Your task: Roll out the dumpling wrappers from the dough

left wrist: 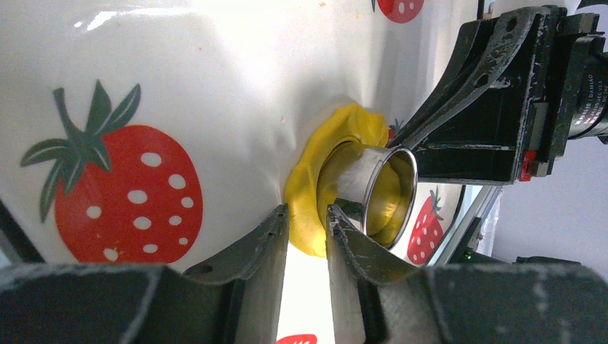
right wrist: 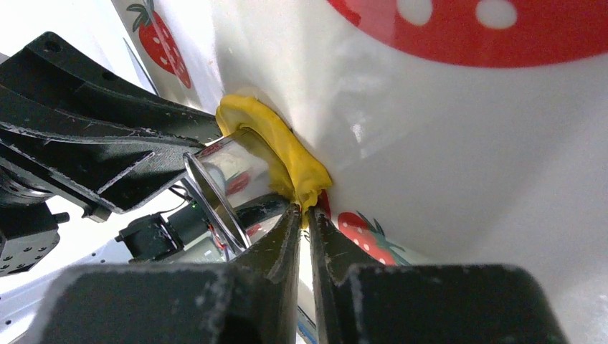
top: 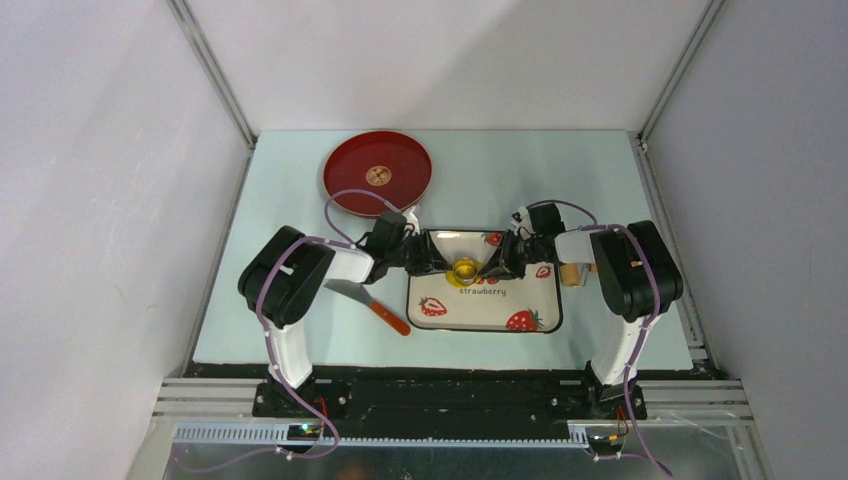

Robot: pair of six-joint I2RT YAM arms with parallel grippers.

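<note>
1. Both arms reach inward, meeting at frame center over the tray.
2. Left gripper and right gripper: fingers nearly together, pinching the dough rim.
3. Metal ring sits pressed in the dough on the tray.
4. Red plate, upper left, has a small round emblem.

From the top external view you look down from above and behind the arm bases onto the whole counter. Your two wrist views sit very close and low, facing each other across the yellow dough and metal ring cutter, which all three views share.
</note>
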